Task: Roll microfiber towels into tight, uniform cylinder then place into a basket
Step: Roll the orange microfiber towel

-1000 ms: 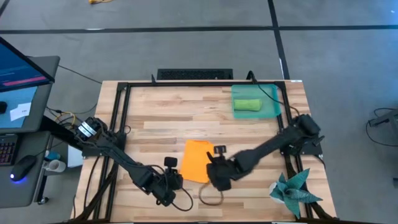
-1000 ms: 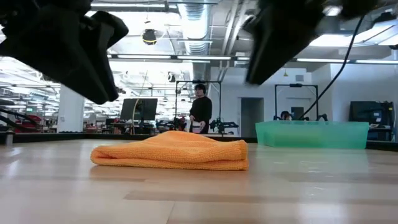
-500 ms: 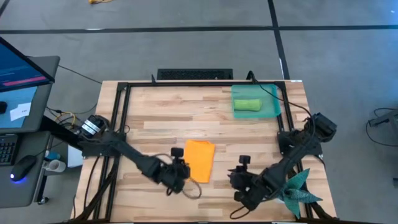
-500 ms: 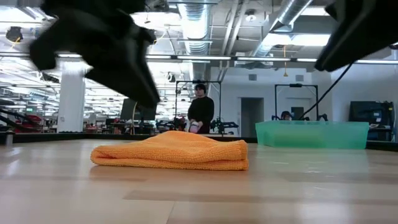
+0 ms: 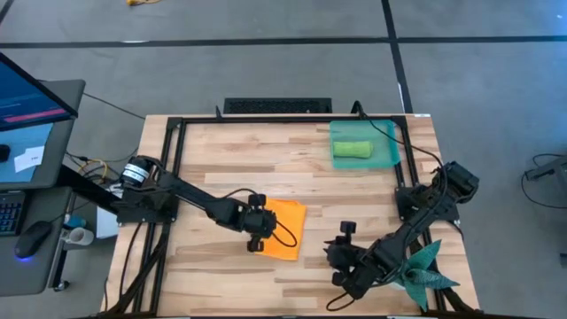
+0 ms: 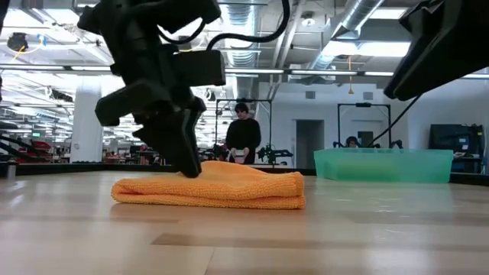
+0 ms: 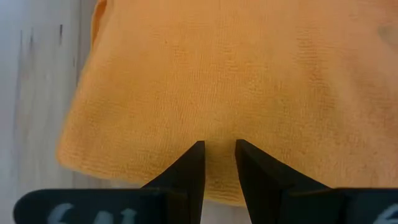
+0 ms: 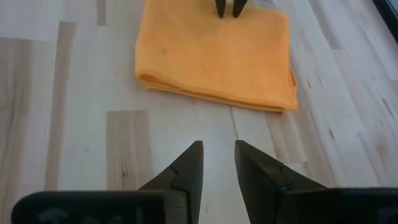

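Orange towel: we see the orange towel (image 5: 282, 228) lying folded flat on the wooden table (image 5: 221, 168), lower centre of the high view, not yet rolled.

Green towel: the green towel (image 5: 352, 150) is already a roll and sits inside the basket (image 5: 388, 152), upper right of the high view.

Left gripper: our left gripper (image 5: 258, 234) is down over the left edge of the orange towel. In the left wrist view its fingers (image 7: 186, 177) stand slightly apart with a narrow gap, nothing pinched between them; whether the tips touch the cloth we cannot tell.

Right gripper: our right gripper (image 5: 339, 257) hangs over bare wood at the lower right of the high view, apart from the towel, its fingers (image 8: 181, 174) also a little parted and empty.

Spiky plant: a dark teal spiky plant stands at the lower right corner, just beside the right arm.

Risk, grip: we judge that closing on only the top layer would peel the fold open instead of starting a roll.

Risk, roll: with one gripper working alone, the towel may slide on the smooth wood or roll skewed and loose.

Risk, right arm: swinging in, it could snag the spiky plant.
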